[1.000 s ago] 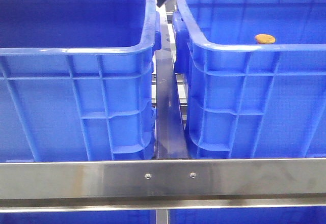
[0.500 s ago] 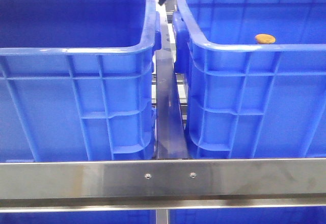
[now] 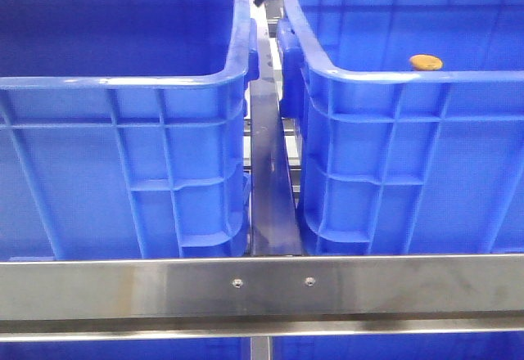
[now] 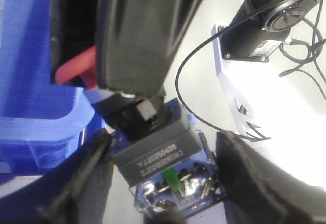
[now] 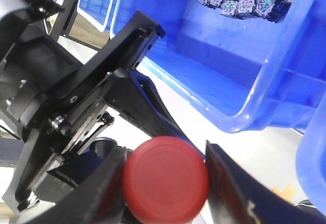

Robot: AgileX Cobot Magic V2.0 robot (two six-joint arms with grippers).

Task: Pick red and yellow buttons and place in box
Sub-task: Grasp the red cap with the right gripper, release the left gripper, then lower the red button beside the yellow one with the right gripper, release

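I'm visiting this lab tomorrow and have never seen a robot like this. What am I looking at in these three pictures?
It is a robot with two arms, each ending in a two-fingered tool. The front picture looks forward from the robot at two blue crates, the left crate and the right crate, behind a metal rail. A yellow button shows inside the right one. The other two pictures come from cameras on the wrists. The right tool grips a red button. The left tool has its fingers either side of a grey labelled block. Whether it grips it is unclear.
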